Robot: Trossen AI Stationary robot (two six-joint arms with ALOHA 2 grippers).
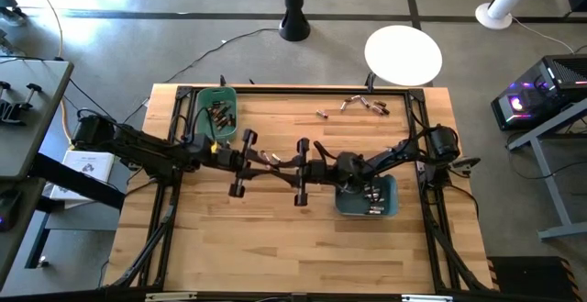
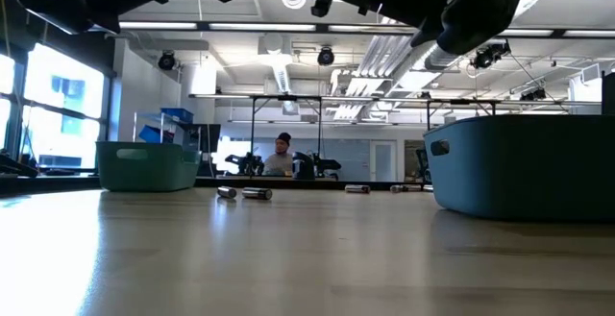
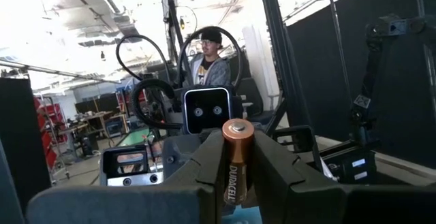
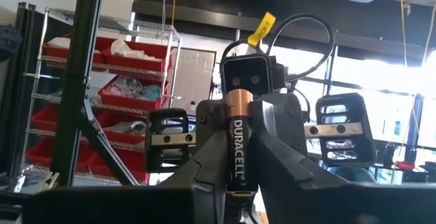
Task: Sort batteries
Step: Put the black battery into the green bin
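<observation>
My two grippers meet fingertip to fingertip above the middle of the table. One copper-and-black battery [image 1: 275,158] stands between them. My left gripper [image 1: 268,159] comes from the left and my right gripper [image 1: 286,162] from the right, the left shut on this battery, the right opening to let it go. More batteries lie in the green bin [image 1: 216,111] at the far left and in the teal bin [image 1: 369,196] under the right arm. Loose batteries [image 1: 362,106] lie on the table at the far right and show in the low view [image 2: 245,193]. My left gripper [image 3: 235,186] pinches the battery's lower black part [image 3: 231,176] between its two fingers, level, from the table's left. The battery stands upright, its copper end [image 3: 237,132] above the fingers, lifted clear of the table. My right gripper [image 4: 238,186] is letting go of the same battery, its lower part [image 4: 238,173] still between its two fingers, level, from the table's right. The battery stands upright with its copper end [image 4: 238,101] up, well above the fingers.
The green bin [image 2: 146,165] and the teal bin [image 2: 519,167] stand on the wooden table, whose black frame rail [image 1: 303,88] runs along the edges. A white round disc [image 1: 404,54] lies beyond the far edge. A person [image 2: 282,155] is in the room behind.
</observation>
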